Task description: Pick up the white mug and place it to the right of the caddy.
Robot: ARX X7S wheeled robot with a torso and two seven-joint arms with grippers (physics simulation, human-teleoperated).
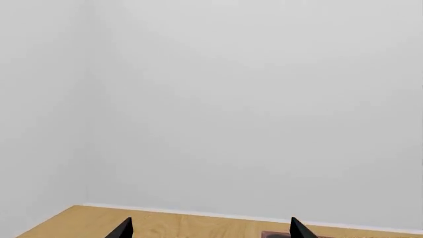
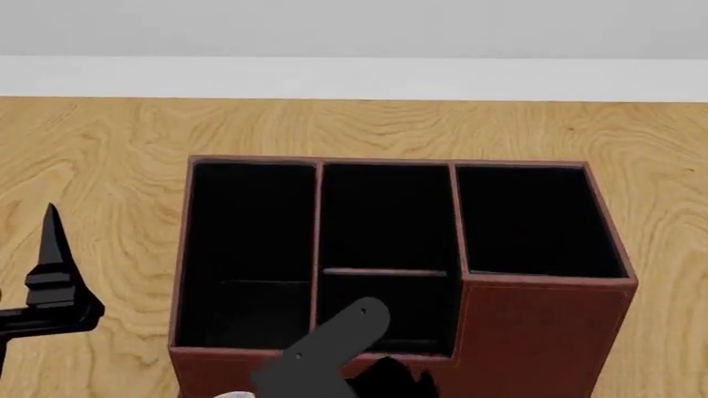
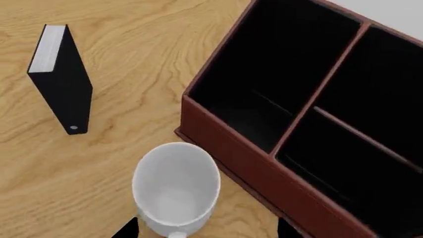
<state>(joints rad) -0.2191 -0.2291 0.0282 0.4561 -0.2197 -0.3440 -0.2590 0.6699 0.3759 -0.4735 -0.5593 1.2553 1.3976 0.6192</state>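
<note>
The white mug (image 3: 176, 187) stands upright on the wooden table, close beside the low side of the reddish-brown caddy (image 3: 264, 173). Its handle points towards the right wrist camera. My right gripper (image 3: 206, 232) is open. Its two black fingertips (image 3: 126, 229) stand either side of the mug's near part without touching it. In the head view the caddy (image 2: 531, 332) fills the middle, and my right arm (image 2: 327, 348) reaches in front of it. My left gripper (image 1: 211, 231) is open and empty. It is held up at the caddy's left in the head view (image 2: 46, 278).
A small black book (image 3: 63, 79) with white pages stands on the table, beyond the mug and away from the caddy. A white wall (image 2: 354, 33) runs behind the table's far edge. Bare wood (image 2: 99, 157) lies left of and behind the caddy.
</note>
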